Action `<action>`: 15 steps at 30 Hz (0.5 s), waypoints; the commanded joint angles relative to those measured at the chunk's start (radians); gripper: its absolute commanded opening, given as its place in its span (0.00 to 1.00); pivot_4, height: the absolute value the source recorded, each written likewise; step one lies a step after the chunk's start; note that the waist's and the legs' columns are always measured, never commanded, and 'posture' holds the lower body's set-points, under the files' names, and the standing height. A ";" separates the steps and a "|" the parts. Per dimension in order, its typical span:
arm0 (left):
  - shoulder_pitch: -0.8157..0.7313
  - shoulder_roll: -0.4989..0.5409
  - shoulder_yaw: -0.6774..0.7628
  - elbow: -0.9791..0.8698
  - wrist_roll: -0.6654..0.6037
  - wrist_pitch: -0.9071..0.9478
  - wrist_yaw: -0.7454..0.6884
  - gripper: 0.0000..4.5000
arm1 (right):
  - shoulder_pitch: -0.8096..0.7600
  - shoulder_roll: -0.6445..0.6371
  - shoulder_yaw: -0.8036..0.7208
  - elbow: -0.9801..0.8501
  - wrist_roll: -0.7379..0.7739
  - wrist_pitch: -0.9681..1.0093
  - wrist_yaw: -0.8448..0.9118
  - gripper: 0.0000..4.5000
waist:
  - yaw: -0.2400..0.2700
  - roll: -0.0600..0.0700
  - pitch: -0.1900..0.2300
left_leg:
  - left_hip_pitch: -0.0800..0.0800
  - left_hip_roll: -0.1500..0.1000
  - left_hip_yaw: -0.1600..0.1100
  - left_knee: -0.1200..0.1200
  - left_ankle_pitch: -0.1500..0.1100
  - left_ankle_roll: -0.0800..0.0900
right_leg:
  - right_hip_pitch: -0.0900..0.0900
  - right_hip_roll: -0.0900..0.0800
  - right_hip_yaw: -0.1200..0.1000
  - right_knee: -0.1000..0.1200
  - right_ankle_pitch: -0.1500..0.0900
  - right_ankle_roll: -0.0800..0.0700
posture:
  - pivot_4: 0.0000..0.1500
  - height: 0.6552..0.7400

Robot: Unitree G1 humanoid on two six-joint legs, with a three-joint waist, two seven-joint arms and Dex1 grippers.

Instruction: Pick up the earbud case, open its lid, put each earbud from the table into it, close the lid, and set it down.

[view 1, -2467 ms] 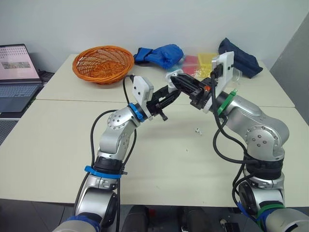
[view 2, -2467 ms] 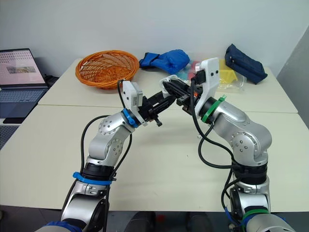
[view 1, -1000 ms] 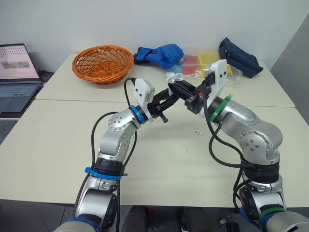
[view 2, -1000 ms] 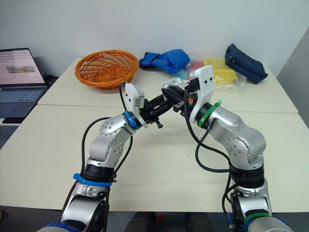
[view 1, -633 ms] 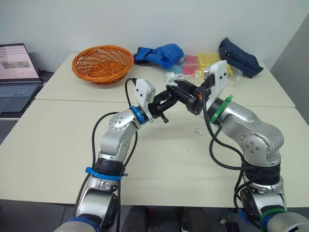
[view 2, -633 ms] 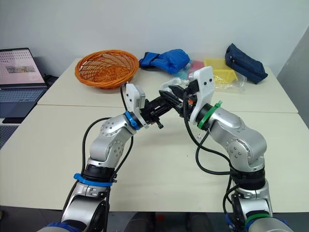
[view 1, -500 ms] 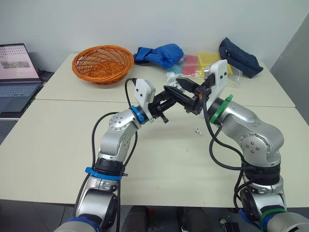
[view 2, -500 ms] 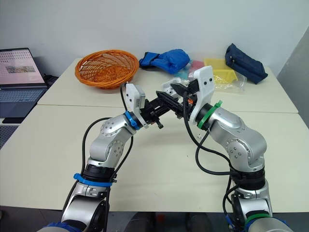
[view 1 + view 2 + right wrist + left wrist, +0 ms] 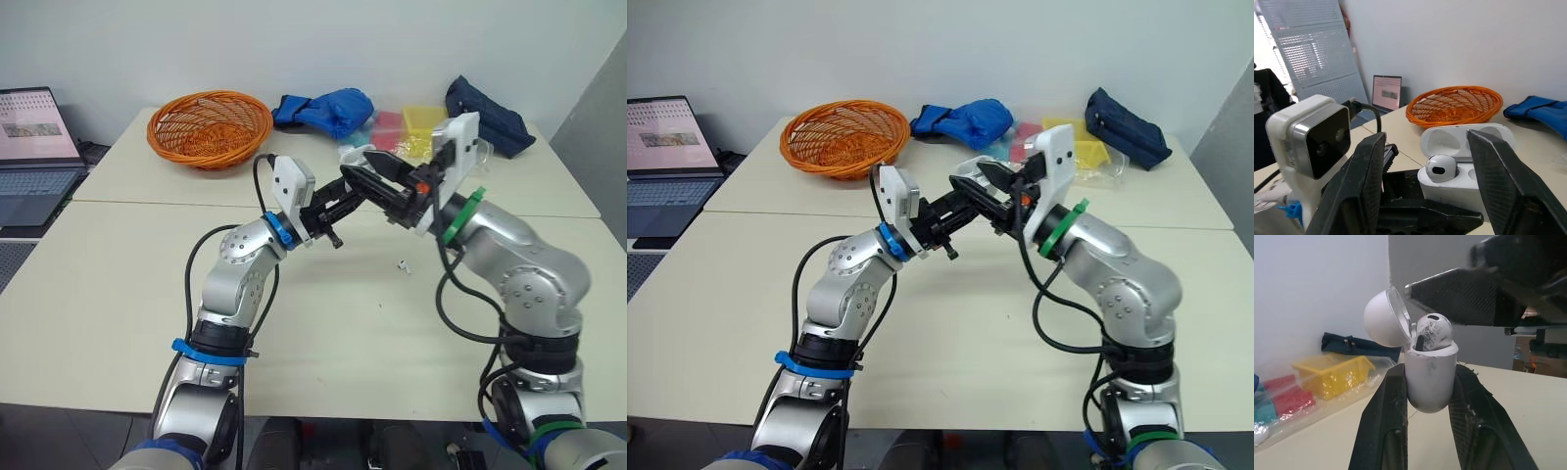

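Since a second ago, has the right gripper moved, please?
Yes. The right gripper, now open, has shifted to the robot's right, toward the navy pouch.

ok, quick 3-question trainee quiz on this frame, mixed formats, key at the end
1. True or false: the earbud case has its lid open and one earbud seated inside.
2. The loose earbud lies: A) in the orange basket B) on the table C) on the laptop
3. Fill in: the case is held by the ___ gripper.

Key: 1 true; 2 B; 3 left gripper
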 commanded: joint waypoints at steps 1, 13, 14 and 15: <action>-0.011 0.021 0.027 -0.018 -0.022 0.007 -0.011 0.17 | -0.047 -0.094 -0.098 -0.045 0.127 0.064 0.043 0.60 | 0.000 0.000 0.000 | 0.000 0.000 0.000 0.000 0.000 0.000 | 0.000 0.000 0.000 0.000 0.000 0.000 | 1.00 1.00; 0.018 0.124 0.062 -0.036 -0.041 0.020 -0.068 0.17 | 0.150 -0.406 0.124 0.198 -0.168 -0.078 0.239 0.60 | 0.001 0.000 0.000 | -0.001 0.000 0.000 -0.004 0.000 0.000 | 0.002 0.000 0.000 -0.010 0.000 0.000 | 1.00 1.00; 0.021 0.124 0.062 -0.040 -0.040 0.021 -0.064 0.17 | 0.166 -0.380 0.150 0.226 -0.201 -0.116 0.240 0.60 | 0.001 0.000 0.000 | -0.002 0.000 0.000 -0.004 0.000 0.000 | 0.001 0.000 0.000 -0.010 0.000 0.001 | 1.00 1.00; 0.025 0.124 0.060 -0.045 -0.037 0.020 -0.060 0.17 | 0.176 -0.340 0.157 0.258 -0.214 -0.131 0.224 0.60 | 0.000 0.000 0.000 | -0.003 0.000 0.000 -0.004 0.000 0.000 | 0.000 0.000 0.000 -0.010 0.000 0.001 | 1.00 1.00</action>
